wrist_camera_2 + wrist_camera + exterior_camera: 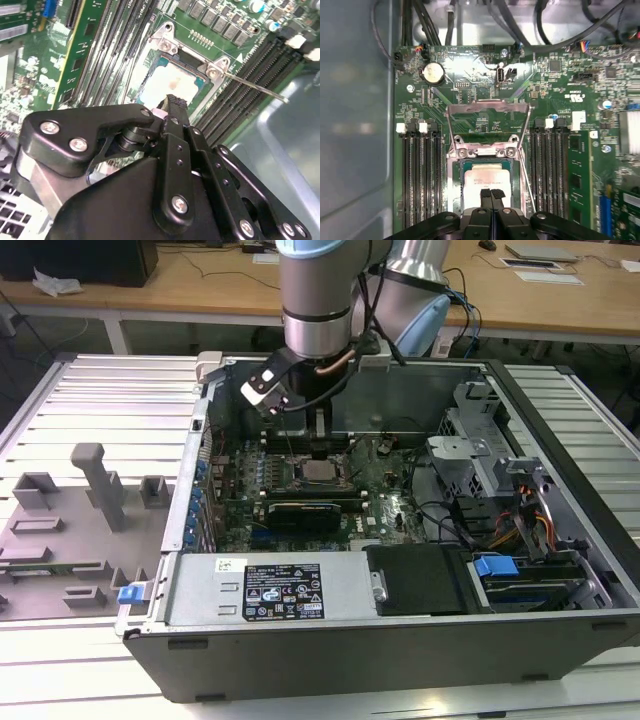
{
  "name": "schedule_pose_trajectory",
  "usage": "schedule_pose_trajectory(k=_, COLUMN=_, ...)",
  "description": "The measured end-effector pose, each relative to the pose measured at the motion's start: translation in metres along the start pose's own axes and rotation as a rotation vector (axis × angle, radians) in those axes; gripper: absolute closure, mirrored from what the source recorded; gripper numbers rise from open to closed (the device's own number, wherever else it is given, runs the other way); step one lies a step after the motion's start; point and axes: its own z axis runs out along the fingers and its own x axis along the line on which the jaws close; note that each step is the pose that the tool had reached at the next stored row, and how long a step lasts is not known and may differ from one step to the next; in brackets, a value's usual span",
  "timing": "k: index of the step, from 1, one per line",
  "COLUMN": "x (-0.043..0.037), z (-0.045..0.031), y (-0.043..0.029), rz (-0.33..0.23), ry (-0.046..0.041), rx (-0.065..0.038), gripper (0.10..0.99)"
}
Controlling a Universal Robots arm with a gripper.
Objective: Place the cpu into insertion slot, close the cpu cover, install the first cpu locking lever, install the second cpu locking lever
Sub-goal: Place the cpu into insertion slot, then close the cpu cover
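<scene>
My gripper [491,194] hangs low over the motherboard [560,85] inside the open computer case [400,640], its two black fingers pressed together with nothing between them. Straight beneath the tips lies the cpu [486,176], pale metal top up, seated flat inside the insertion slot [186,60]. I cannot tell whether my fingertips touch it. The cpu cover [485,103] is not closed: its thin silvery frame stands swung up from the hinge at the far edge of the socket. In the second wrist view a locking lever [255,89] juts out unlatched from one corner, across the memory slots [240,85] beside the socket.
</scene>
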Motion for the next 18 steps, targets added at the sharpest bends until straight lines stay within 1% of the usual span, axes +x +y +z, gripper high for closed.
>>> schedule_pose_trajectory(k=2, x=0.0001, z=-0.0069, y=0.0006, rz=0.000, ry=-0.0001, rx=0.000, gripper=0.980)
schedule_pose_trajectory(k=3, x=0.0002, z=-0.0091, y=0.0008, rz=0.000, ry=-0.0001, rx=0.000, gripper=0.980)
schedule_pose_trajectory(k=4, x=0.0003, z=-0.0140, y=0.0012, rz=0.000, ry=-0.0001, rx=0.000, gripper=0.980)
schedule_pose_trajectory(k=5, x=0.0003, z=-0.0172, y=0.0015, rz=0.000, ry=-0.0001, rx=0.000, gripper=0.980)
schedule_pose_trajectory(k=8, x=0.0003, z=-0.0249, y=0.0021, rz=0.000, ry=0.0001, rx=0.000, gripper=0.980)
schedule_pose_trajectory(k=18, x=0.0003, z=-0.0260, y=0.0022, rz=0.000, ry=0.0000, rx=0.000, gripper=0.980)
